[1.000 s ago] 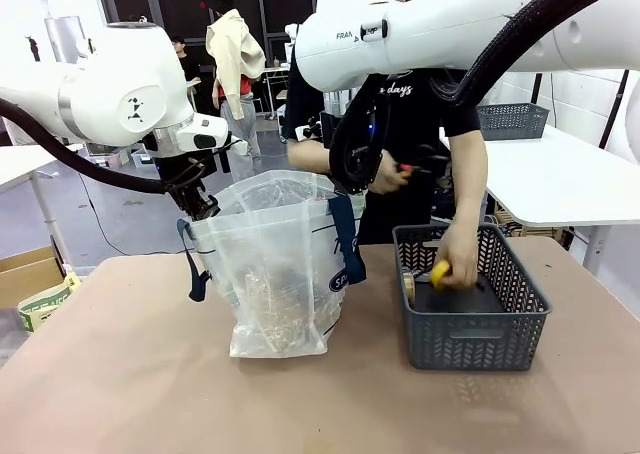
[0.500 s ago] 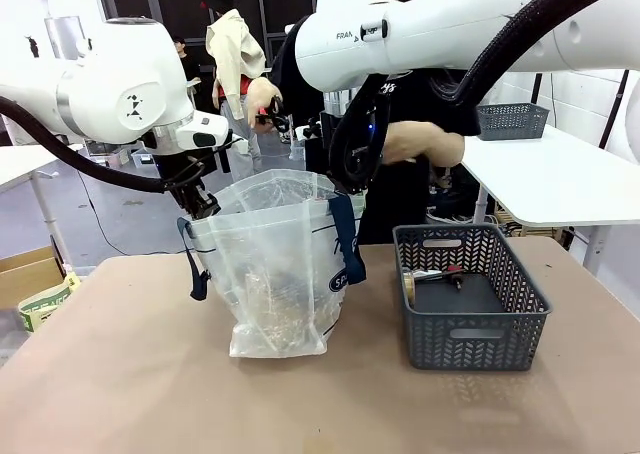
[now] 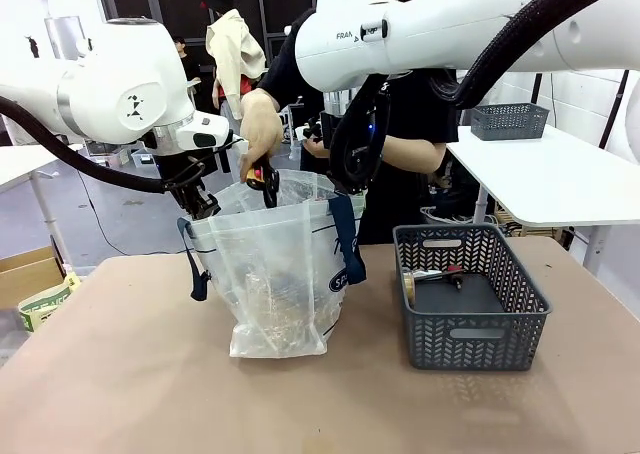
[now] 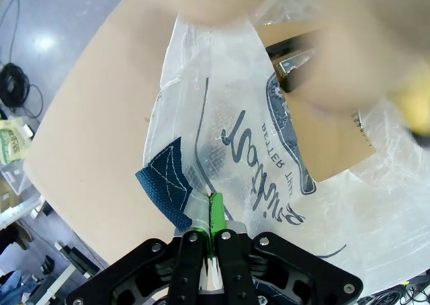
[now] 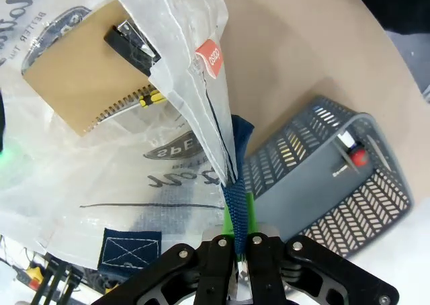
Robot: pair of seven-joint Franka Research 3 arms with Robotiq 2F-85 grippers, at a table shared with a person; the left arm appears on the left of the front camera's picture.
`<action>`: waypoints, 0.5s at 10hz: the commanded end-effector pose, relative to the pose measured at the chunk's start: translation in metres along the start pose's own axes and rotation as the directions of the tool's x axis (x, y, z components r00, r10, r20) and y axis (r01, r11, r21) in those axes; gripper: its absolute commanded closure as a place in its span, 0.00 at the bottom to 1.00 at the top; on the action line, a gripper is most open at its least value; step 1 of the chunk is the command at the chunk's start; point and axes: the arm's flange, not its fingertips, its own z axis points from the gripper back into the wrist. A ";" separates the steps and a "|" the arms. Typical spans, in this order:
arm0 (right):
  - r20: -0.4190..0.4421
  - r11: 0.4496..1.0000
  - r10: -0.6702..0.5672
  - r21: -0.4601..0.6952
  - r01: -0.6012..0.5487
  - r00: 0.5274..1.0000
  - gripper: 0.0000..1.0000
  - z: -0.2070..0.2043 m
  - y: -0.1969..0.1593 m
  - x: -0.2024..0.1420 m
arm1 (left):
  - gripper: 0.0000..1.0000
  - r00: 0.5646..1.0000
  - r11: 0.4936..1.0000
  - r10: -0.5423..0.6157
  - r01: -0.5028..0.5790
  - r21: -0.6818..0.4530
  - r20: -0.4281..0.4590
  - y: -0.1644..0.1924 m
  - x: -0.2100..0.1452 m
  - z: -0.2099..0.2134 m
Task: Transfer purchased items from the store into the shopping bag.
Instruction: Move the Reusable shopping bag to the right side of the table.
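Left gripper (image 3: 205, 206) is seen fully closed on the thin rim of the clear translucent plastic shopping bag with navy strap handles (image 3: 270, 274), just beside a stitched navy patch. The right gripper (image 3: 347, 186) is likewise clamped shut, on the navy strap at the opposite rim, so the bag's mouth is held open between the two. The bag stands at the middle of the tan desk (image 3: 120, 374). The dark grey lattice plastic basket (image 3: 470, 336) sits to its right in the frame, apart from it.

The bag is judged to be light, limp and slippery film that would slump if released. The stitched strap and hem are judged the firmest places to hold.

A person's hand (image 3: 258, 134) is shown in the front view over the bag's mouth, with a small yellow-and-red item (image 3: 266, 180) being lowered in. A small red-tipped item (image 3: 440, 274) lies in the basket.

In the left wrist view the pinch (image 4: 211, 204) on bare film is shown closely, while the hand is blurred. In the right wrist view the grip (image 5: 236, 218) on the strap is confirmed. A flat tan spiral-bound notebook with a black clip (image 5: 74, 76), judged stiff and light, is revealed inside the bag.
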 end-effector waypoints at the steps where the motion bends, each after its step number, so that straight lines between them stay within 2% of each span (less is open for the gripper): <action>1: 0.000 1.000 -0.006 0.001 0.006 1.000 1.00 0.000 -0.001 -0.001 | 1.00 1.000 1.000 0.012 -0.012 0.004 0.003 0.001 0.000 0.001; 5: 0.000 1.000 -0.006 0.001 0.006 1.000 1.00 0.000 -0.001 -0.001 | 1.00 1.000 1.000 0.012 -0.012 0.004 0.003 0.001 0.000 0.001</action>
